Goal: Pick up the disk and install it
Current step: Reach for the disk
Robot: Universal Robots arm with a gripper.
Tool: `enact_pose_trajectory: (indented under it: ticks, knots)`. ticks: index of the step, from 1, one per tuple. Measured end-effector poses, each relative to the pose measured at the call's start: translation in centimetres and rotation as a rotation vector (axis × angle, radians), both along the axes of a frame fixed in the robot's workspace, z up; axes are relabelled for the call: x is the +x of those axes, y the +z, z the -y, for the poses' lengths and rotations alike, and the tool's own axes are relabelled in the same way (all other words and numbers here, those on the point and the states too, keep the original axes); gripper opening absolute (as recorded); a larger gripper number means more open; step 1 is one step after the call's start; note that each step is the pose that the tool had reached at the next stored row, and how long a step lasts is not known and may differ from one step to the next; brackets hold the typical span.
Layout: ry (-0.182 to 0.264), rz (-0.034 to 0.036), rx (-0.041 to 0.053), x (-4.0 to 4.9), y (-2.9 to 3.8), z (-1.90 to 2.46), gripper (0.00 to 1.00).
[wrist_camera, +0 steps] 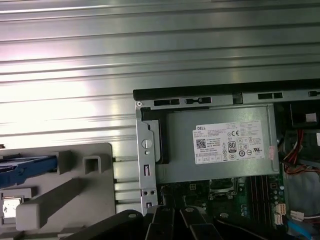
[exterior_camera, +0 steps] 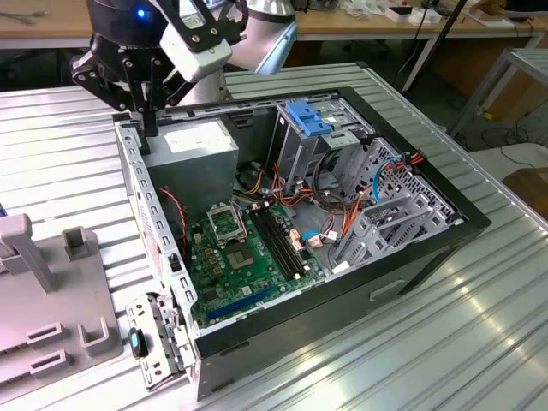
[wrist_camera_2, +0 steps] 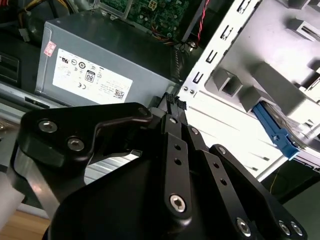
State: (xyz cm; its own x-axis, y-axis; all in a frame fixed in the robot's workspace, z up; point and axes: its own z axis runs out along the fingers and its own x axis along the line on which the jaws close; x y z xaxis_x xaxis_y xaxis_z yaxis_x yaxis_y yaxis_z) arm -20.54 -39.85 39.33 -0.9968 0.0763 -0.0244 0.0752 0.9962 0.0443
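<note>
The black fingers (wrist_camera_2: 176,145) are seen drawn together at their tips, and nothing is held between them. In the exterior view they (exterior_camera: 150,120) are pointed downward over the corner of an open computer case (exterior_camera: 428,184), just beside the grey power-supply box (exterior_camera: 193,145) with its white sticker. In both wrist views the same box (wrist_camera_2: 100,65) (wrist_camera: 220,145) is shown close to the fingertips, with the perforated metal edge of the case next to it.

The disk (wrist_camera: 27,167) is found outside the case, apart from the fingers, and is marked by its blue carrier rail. It is set in a grey plastic holder (wrist_camera: 75,185) that stands on the ribbed metal tabletop (exterior_camera: 428,342) beside the case. In the second wrist view the blue rail of the disk (wrist_camera_2: 274,131) is seen against the same holder (wrist_camera_2: 260,75).

Inside the case, a green circuit board (exterior_camera: 240,257) is laid flat on the bottom. A light-blue latch (exterior_camera: 308,116) is seated on the metal drive cage at the far side, and orange and blue cables are run between them.
</note>
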Motion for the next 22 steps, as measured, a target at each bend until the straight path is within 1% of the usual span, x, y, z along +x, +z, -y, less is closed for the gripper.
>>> enact_pose_trajectory:
  ticks: [2,6,9,12,14,16,17,18,19,22]
  knots:
    - [0.000,0.0000,0.0000,-0.84,0.00,-0.02,0.11]
    - [0.000,0.0001,0.0001,-1.76,0.00,-0.13,0.11]
    - [0.000,0.0001,0.0001,-2.61,0.00,-0.24,0.11]
    - [0.000,0.0000,0.0000,-3.47,0.00,-0.43,0.11]
    - [0.000,0.0001,0.0001,-4.06,0.00,-0.66,0.11]
    - [0.000,0.0000,0.0000,-5.04,0.00,-1.27,0.11]
    - [0.000,0.0000,0.0000,-5.39,0.00,-1.42,0.11]
    - [0.000,0.0000,-0.0001,-5.81,0.00,-1.51,0.11]
    - [0.000,0.0001,0.0001,-6.48,-0.01,-1.60,0.11]
    - [0.000,0.0000,0.0000,-8.08,0.00,-1.71,0.11]
